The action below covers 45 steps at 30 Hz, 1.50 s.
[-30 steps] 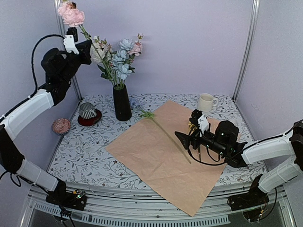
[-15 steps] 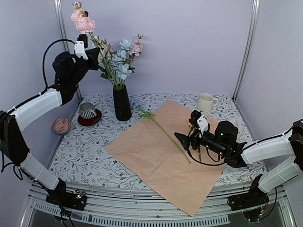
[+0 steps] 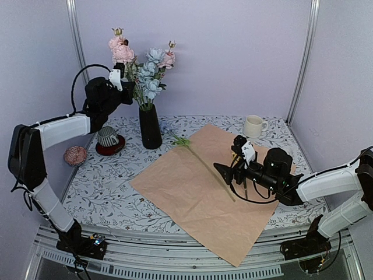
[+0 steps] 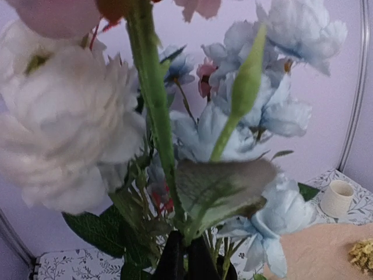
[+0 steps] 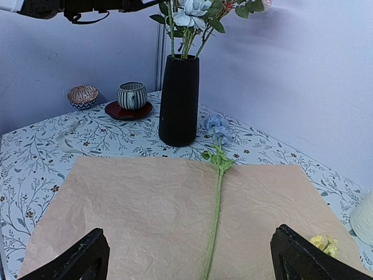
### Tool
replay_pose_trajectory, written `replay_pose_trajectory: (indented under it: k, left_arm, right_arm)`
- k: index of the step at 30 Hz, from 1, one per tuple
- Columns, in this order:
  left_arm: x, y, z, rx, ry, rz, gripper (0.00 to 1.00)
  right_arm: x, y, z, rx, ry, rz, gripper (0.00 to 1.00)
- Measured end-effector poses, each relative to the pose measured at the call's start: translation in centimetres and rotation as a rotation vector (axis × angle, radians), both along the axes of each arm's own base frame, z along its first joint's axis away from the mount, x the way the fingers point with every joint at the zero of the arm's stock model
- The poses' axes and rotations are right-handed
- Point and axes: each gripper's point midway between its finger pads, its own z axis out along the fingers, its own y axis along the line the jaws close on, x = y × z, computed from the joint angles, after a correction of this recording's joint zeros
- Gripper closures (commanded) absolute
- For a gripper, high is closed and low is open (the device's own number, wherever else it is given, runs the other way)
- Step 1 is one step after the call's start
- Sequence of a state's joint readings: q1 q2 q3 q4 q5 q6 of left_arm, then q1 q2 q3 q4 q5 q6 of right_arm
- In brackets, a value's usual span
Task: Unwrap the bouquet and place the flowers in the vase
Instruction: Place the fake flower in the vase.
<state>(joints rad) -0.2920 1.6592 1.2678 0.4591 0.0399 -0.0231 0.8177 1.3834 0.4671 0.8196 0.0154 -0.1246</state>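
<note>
The bouquet is undone; its tan paper (image 3: 204, 195) (image 5: 134, 210) lies spread flat on the table. The black vase (image 3: 150, 125) (image 5: 179, 99) stands upright at the back left with several flowers (image 3: 152, 67) in it. My left gripper (image 3: 119, 81) (image 4: 187, 256) is shut on the green stem (image 4: 154, 99) of a pink flower (image 3: 121, 49), held just left of and above the vase's blooms. One blue flower (image 3: 201, 162) (image 5: 217, 198) lies on the paper. My right gripper (image 3: 224, 173) (image 5: 192, 256) hovers open over the paper, well above that flower's stem.
A cream mug (image 3: 253, 125) stands at the back right. A striped cup (image 3: 108, 136) (image 5: 132, 95) on a red saucer and a small patterned bowl (image 3: 75, 154) (image 5: 83, 95) sit left of the vase. A yellow cluster (image 5: 323, 244) lies on the paper near my right gripper.
My left arm has carried the pink flower rightward and down, from high at the left toward the vase's blooms. The right arm has stayed still.
</note>
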Motion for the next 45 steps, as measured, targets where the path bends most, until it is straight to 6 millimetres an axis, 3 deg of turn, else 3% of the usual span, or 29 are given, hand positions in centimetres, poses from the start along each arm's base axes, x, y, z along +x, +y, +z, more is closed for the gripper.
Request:
replay_pose_trajectory:
  k: [6, 10, 17, 24, 28, 29, 45]
  left_arm:
    - [0.4, -0.4, -4.7, 0.005, 0.111, -0.013, 1.00]
    - [0.4, -0.8, -6.5, 0.006, 0.159, -0.036, 0.99]
    - [0.4, -1.4, -9.5, 0.020, 0.256, -0.065, 0.49]
    - [-0.5, -1.4, -10.3, 0.005, 0.298, -0.079, 0.35]
    - [-2.2, -1.3, -10.5, -0.005, 0.315, -0.087, 0.23]
    - [-2.8, -1.2, -10.5, -0.009, 0.319, -0.090, 0.16]
    - [-11.0, -1.3, -11.8, -0.059, 0.392, -0.172, 0.11]
  right_arm:
    - [0.0, 0.1, -0.1, -0.003, 0.003, 0.005, 0.01]
    - [-0.1, 0.2, -0.4, -0.010, 0.010, 0.010, 0.01]
    - [-0.1, 0.4, -0.5, -0.012, 0.014, 0.019, 0.01]
    - [-0.2, 0.5, -0.5, -0.014, 0.018, 0.027, 0.01]
    - [-0.2, 0.5, -0.7, -0.019, 0.022, 0.029, 0.01]
    - [-0.2, 0.5, -0.7, -0.019, 0.022, 0.029, 0.01]
    - [-0.3, 0.9, -1.2, -0.030, 0.036, 0.052, 0.01]
